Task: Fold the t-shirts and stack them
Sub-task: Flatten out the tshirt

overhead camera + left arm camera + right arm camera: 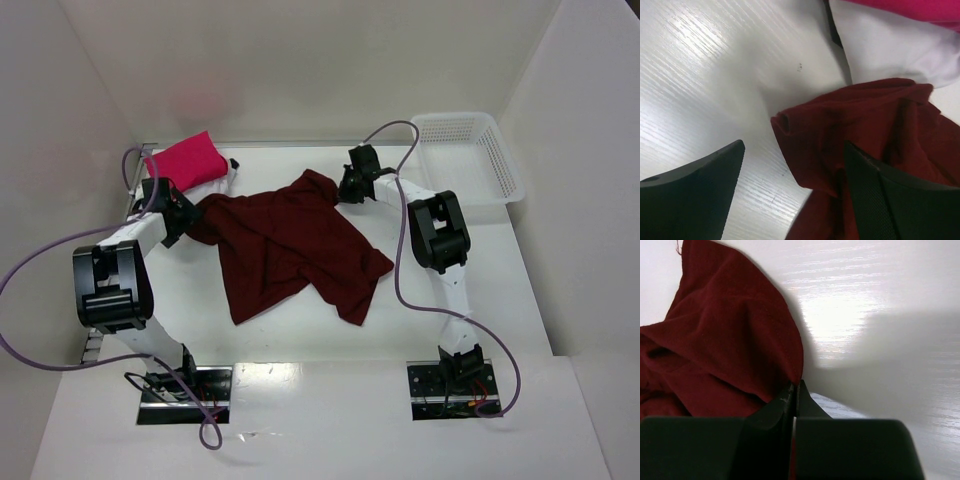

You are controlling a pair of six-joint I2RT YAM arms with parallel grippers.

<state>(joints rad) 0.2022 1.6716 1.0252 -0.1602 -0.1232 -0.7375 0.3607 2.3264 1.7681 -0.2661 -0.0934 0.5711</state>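
The large dark maroon t-shirt (290,250) lies crumpled in the middle of the table. My left gripper (180,225) is open at its left edge, and a bunched fold of maroon cloth (830,130) sits between the two fingers. My right gripper (345,186) is at the shirt's far corner, shut on a pinch of the maroon cloth (735,340) at its fingertips (790,392). The bright pink-red t-shirt (188,160), folded small, rests at the back left. In the left wrist view it lies on a white t-shirt (890,50).
A white plastic mesh basket (470,155) stands at the back right, close behind the right arm. White walls enclose the table on the left, back and right. Purple cables loop from both arms.
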